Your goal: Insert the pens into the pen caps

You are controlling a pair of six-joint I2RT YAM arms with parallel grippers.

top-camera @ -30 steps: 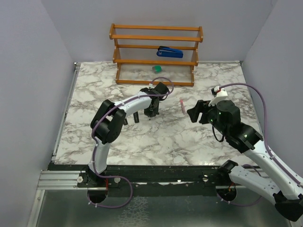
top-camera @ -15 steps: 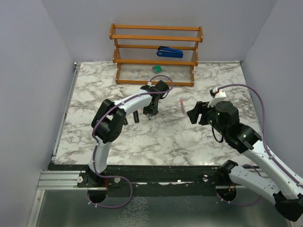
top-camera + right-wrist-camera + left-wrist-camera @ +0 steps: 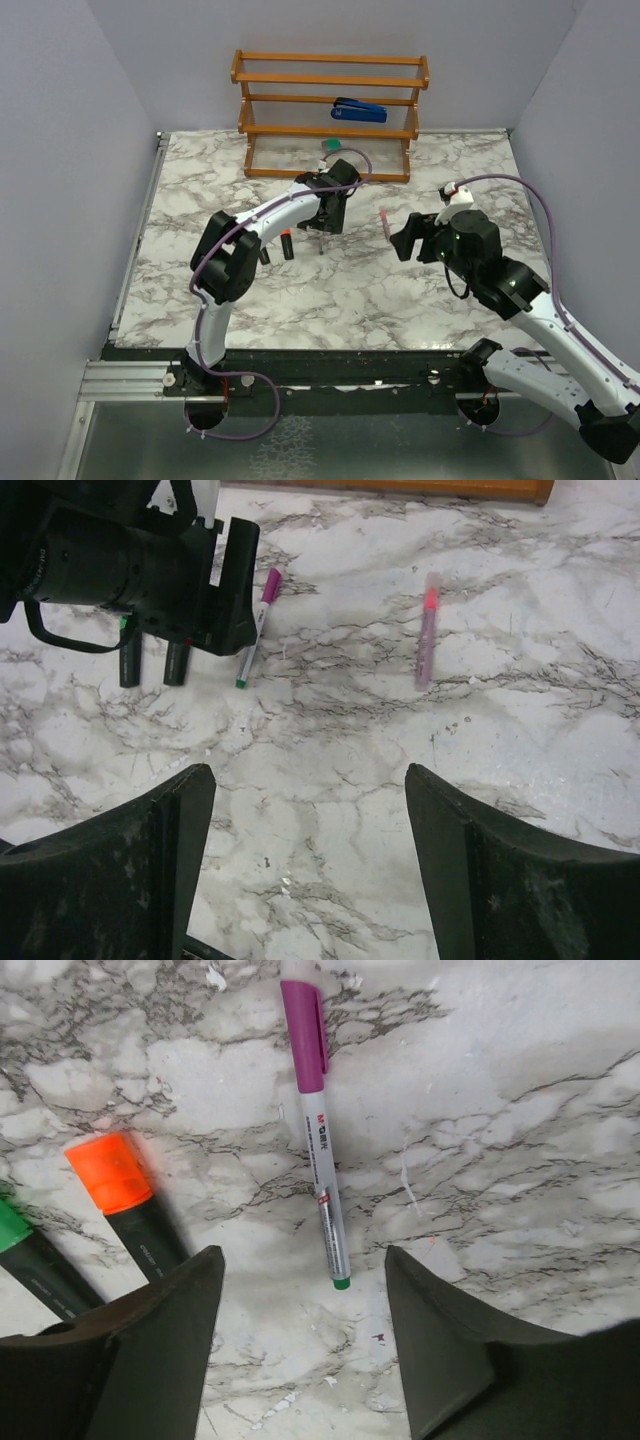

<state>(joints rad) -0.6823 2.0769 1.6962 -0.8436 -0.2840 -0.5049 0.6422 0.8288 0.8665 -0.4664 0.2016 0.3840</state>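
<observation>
A thin grey pen point(image 3: 322, 1175) lies on the marble with a magenta-purple cap point(image 3: 303, 1035) on its far end. My left gripper point(image 3: 302, 1260) hovers open just above its near end, holding nothing. To the left lie two stubby black markers, one with an orange cap point(image 3: 108, 1172), one with a green cap point(image 3: 10, 1228). The pink pen point(image 3: 427, 630) lies alone further right. My right gripper point(image 3: 308, 775) is open and empty, short of the pink pen. From above, the left gripper point(image 3: 326, 222) and right gripper point(image 3: 402, 240) flank the pink pen point(image 3: 385, 222).
A wooden rack point(image 3: 330, 110) stands at the back of the table, with a blue stapler point(image 3: 358, 110) on a shelf and a green block point(image 3: 331, 146) low down. Grey walls close in on both sides.
My left gripper has opened, let go of the grey pen and drawn back toward the rack; the pen now lies on the table. The right gripper has widened slightly.
</observation>
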